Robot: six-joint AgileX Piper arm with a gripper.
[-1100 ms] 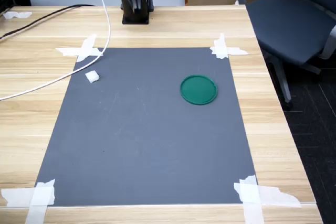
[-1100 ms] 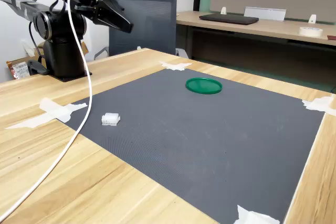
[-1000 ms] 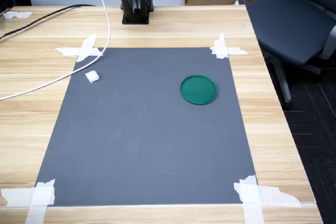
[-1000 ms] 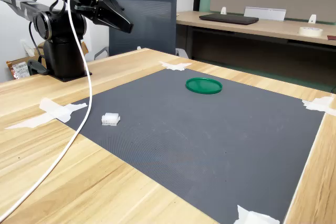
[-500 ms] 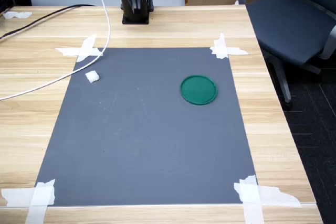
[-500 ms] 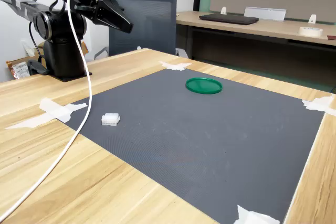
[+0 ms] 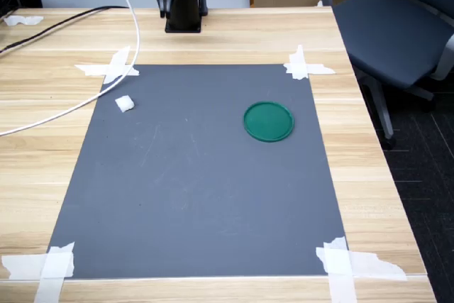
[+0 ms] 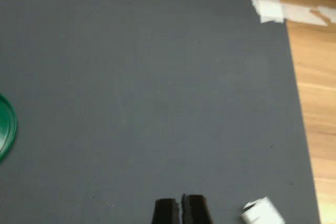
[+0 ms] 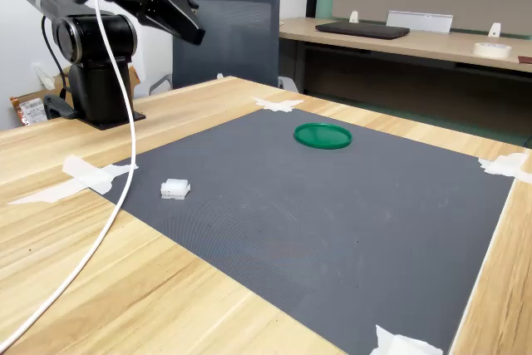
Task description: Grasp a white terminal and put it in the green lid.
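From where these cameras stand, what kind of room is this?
Probably an office used as a robot test bench: a wooden table with a dark grey mat taped down at its corners, a dark grey swivel office chair, and a long desk behind.

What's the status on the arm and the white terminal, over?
Gripper shut, empty, high above the table. White terminal on the grey mat, untouched. Green lid empty. Nothing between them.

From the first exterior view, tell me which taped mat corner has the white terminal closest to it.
The far corner on the first exterior view's left, with crossed tape strips. The white terminal lies just in front of it; the other three corners are much farther.
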